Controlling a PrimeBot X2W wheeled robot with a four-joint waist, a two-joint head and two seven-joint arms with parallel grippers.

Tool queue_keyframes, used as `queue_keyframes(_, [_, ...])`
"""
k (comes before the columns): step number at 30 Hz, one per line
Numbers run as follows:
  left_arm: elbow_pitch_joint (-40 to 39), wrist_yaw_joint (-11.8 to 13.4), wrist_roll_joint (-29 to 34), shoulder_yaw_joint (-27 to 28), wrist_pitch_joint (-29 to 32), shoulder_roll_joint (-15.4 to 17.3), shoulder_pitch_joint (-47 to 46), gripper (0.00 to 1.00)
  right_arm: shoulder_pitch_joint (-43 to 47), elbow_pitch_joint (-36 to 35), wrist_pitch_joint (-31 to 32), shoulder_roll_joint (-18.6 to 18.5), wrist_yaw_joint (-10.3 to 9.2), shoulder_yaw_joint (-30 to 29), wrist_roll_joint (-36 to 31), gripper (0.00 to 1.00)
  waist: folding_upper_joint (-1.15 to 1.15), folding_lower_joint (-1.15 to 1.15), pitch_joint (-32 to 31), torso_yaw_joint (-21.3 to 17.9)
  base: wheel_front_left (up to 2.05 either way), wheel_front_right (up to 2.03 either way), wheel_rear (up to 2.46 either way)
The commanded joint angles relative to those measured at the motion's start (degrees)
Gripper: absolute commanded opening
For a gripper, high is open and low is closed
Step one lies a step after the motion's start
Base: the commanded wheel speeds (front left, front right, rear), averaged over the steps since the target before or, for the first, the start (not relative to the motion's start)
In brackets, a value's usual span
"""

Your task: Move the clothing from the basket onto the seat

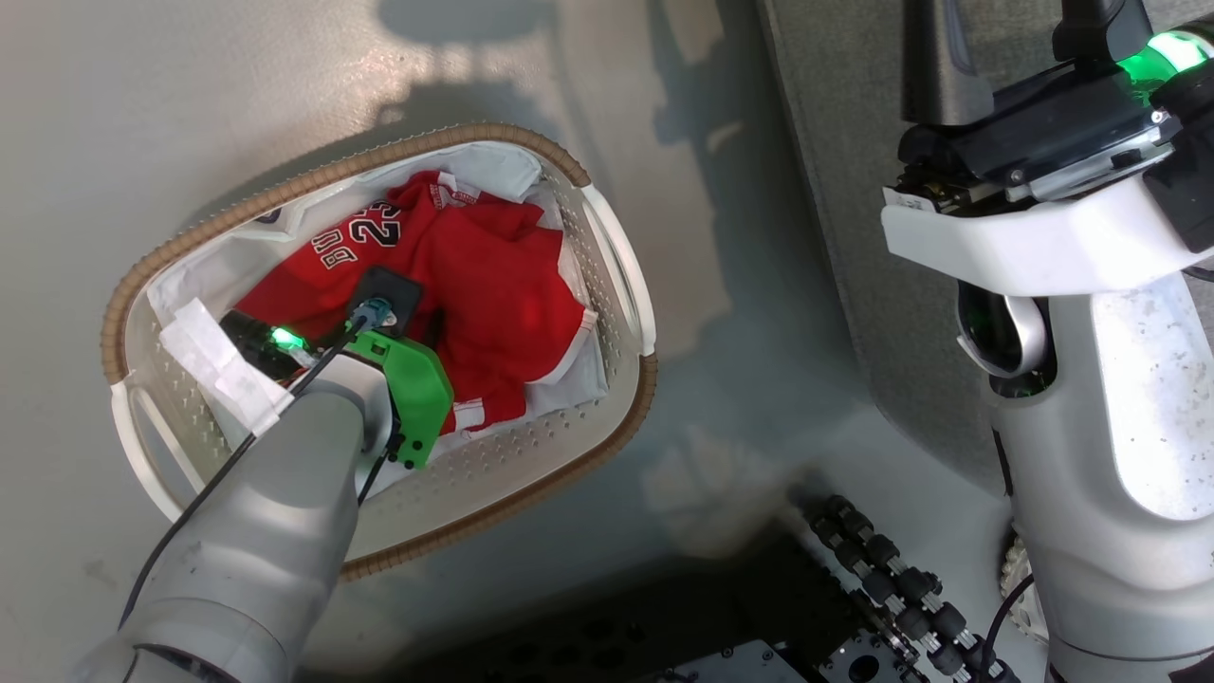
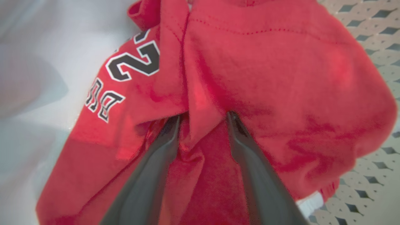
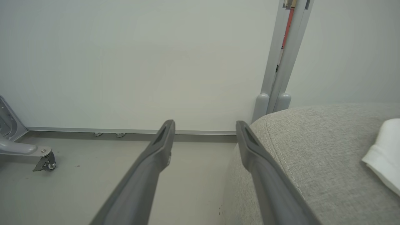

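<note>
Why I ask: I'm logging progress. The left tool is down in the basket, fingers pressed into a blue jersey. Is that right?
The colour is wrong: the jersey is red, not blue, as the left wrist view shows. The left tool is down in the basket, fingers pressed into it.

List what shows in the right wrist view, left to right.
Grey frame's castor → right tool, fingers apart → seat → white cloth lying on the seat at the right edge.

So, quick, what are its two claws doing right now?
Left gripper: open, astride a fold of the clothing, not clamped on it.
Right gripper: open, holding nothing.
</note>
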Motion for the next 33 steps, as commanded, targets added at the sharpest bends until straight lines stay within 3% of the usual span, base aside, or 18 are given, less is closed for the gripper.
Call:
queue_keyframes(1, [-0.18,-0.15,-0.75,-0.44,-0.12,-0.02,0.79,0.0,-0.31,0.41,-0.12,-0.1,-0.08,0.0,0.2,1.0,0.0,-0.01,-0.94,0.28,0.0,0.0,0.0])
queue_keyframes(20, [-9.09,-0.15,-12.26,-6.17,-6.32,-1.16,8.81,0.0,7.43,10.07,-0.12,-0.51,-0.08,0.28,-4.05,1.0,0.0,-0.01,-18.78,7.2,0.0,0.0,0.0])
queue_keyframes(27, [-20.37,0.53,-9.46,-0.36,-6.14,1.41,14.23,0.0,12.61,13.93,-0.12,-1.04,-0.08,0.53,-4.31,1.0,0.0,-0.01,-26.84,10.08,0.0,0.0,0.0])
queue_keyframes(33, [-31.53,1.84,-5.64,7.41,-6.15,1.56,19.97,0.0,17.37,16.37,-0.13,-1.41,-0.08,0.84,-4.11,1.0,0.0,-0.01,-33.04,11.56,0.0,0.0,0.0])
